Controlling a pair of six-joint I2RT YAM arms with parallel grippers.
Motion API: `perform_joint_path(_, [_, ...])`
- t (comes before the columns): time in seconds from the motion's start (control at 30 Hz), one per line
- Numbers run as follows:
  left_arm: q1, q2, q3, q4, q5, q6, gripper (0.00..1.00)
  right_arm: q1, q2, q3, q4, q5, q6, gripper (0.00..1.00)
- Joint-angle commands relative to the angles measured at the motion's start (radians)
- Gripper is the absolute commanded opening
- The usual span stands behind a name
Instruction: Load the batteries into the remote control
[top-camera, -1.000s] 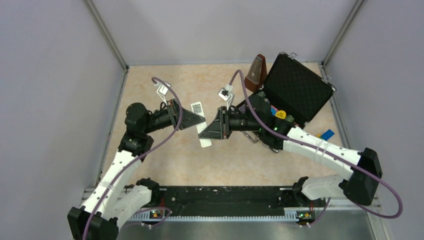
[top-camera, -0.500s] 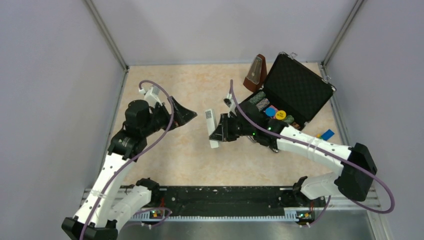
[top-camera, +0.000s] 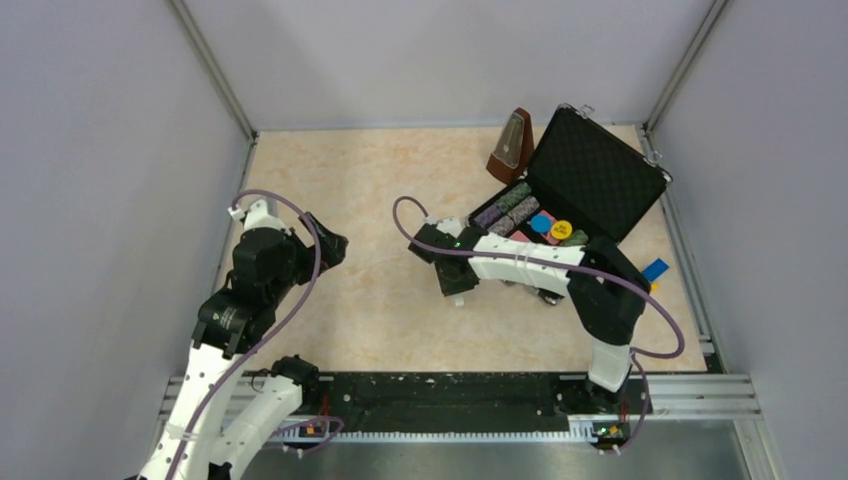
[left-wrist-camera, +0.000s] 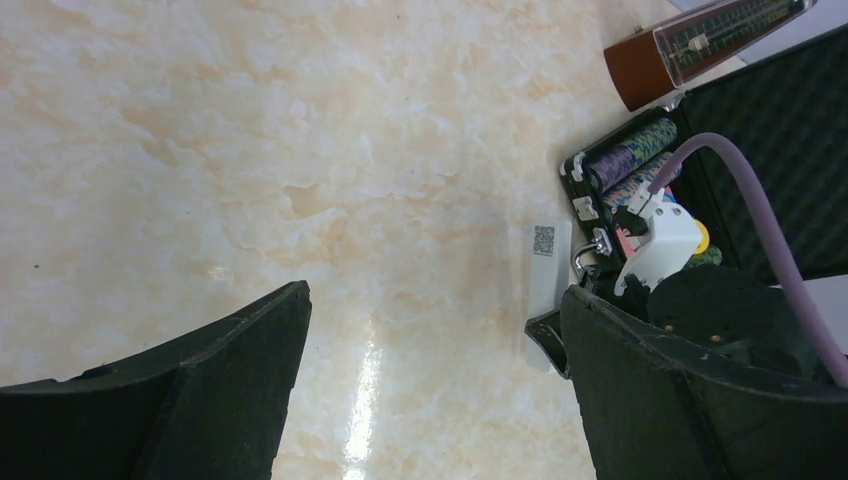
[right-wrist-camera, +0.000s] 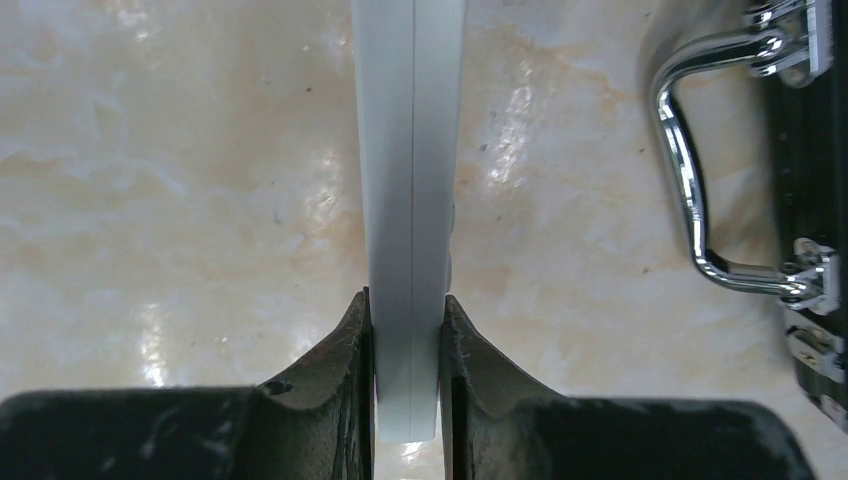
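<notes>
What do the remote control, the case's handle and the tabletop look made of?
Remote control: matte white plastic, with a moulded seam along its edge. Case handle: polished metal, mirror-bright highlights. Tabletop: glossy marble-patterned surface, possibly laminate; it reflects light.

Bright, even light from overhead. Glare streaks shine on the glossy table below my wrists. My right fingers look soft and blurred up close; shadows are faint.

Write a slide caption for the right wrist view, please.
Right gripper clamps the remote control edge-on, next to a chrome handle.
</notes>
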Motion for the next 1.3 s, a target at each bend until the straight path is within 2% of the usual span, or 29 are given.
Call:
perform_joint_path(0.0, [0.002,0.004,0.044,-0.011,-0.058,0.033,0.99,0.033,0.079,0.139,-0.176,0.217,0.012,0.00])
perform_joint_path(0.3, [0.002,0.012,0.045,-0.005,-0.030,0.045,0.99,0.051,0.254,0.258,-0.319,0.351,0.041,0.01])
perform_joint_path(0.4, [0.002,0.013,0.047,-0.006,-0.025,0.051,0.99,0.063,0.283,0.287,-0.343,0.371,0.038,0.09])
perform_joint_path(0.63, [0.002,0.016,0.056,-0.015,-0.021,0.053,0.99,0.087,0.320,0.332,-0.345,0.344,0.041,0.36])
perform_joint_path(0.77, [0.002,0.020,0.070,-0.026,-0.019,0.063,0.99,0.090,0.309,0.338,-0.323,0.303,0.041,0.42])
perform_joint_path(1.13, [0.002,0.000,0.093,-0.056,-0.039,0.063,0.99,0.091,0.206,0.305,-0.215,0.179,0.031,0.43])
perform_joint_path(1.27, [0.002,-0.012,0.102,-0.070,-0.052,0.060,0.99,0.091,0.182,0.291,-0.210,0.180,0.045,0.43])
